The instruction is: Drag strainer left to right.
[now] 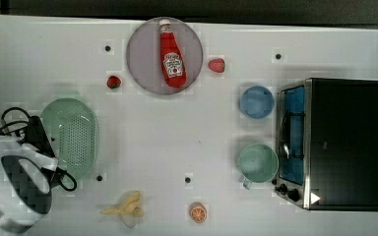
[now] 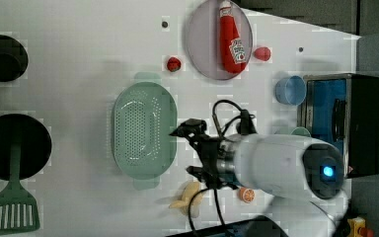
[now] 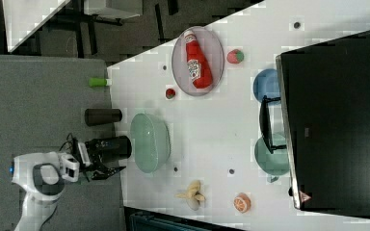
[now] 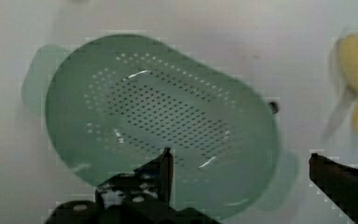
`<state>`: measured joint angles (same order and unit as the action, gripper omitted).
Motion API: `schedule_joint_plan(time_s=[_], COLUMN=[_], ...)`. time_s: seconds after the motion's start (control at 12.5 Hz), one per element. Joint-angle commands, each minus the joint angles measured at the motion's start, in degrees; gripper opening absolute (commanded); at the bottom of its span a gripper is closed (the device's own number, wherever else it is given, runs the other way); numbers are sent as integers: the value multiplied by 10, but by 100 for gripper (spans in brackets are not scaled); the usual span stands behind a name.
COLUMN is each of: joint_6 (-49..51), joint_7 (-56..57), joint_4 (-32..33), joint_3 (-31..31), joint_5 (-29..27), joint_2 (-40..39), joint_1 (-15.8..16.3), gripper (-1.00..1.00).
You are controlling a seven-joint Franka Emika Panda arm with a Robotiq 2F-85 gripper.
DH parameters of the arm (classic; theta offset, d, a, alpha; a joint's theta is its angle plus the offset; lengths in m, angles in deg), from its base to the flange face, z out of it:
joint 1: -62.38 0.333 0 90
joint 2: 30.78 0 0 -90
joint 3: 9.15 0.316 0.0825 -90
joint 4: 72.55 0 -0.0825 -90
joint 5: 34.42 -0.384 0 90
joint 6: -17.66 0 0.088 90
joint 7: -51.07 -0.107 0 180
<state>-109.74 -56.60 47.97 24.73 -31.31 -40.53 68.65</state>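
Observation:
The strainer [image 1: 76, 135] is a pale mint-green oblong colander with rows of tiny holes. It lies on the white table at the top view's left. In the left view the strainer [image 2: 143, 129] sits mid-table, and it also appears in the right view [image 3: 150, 140]. My gripper [image 4: 242, 175] hangs open above the strainer [image 4: 163, 112]. One black finger [image 4: 164, 165] is over its bowl and the other is over the table beyond its rim. Nothing is between them. The gripper [image 2: 185, 150] is to the right of the strainer in the left view, and in the top view the gripper [image 1: 55, 160] overlaps its left edge.
A grey plate [image 1: 145, 73] at the back holds a ketchup bottle [image 1: 172, 54], with a strawberry [image 1: 113, 81] on either side. A blue cup [image 1: 256, 102], a green mug [image 1: 258, 163] and a toaster oven [image 1: 339, 142] stand at the top view's right. A banana [image 1: 127, 205] and an orange half [image 1: 197, 212] lie near the front.

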Motion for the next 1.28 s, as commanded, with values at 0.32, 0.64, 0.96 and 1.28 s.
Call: schedule_joint_plan(time_s=[0.32,0.64,0.96,1.28], joint_6=[-150,-224,-249,-286], joint_7=[-153,-153,-153,-153], joint_4=[0,1,13,33], joint_3=[-30,-53,-99,-122], joint_5=[23,26,67,67], joint_2=[-152,-216,-233,-232], joint_1=[-13,-3,19,19], gripper=[100,100,100,100])
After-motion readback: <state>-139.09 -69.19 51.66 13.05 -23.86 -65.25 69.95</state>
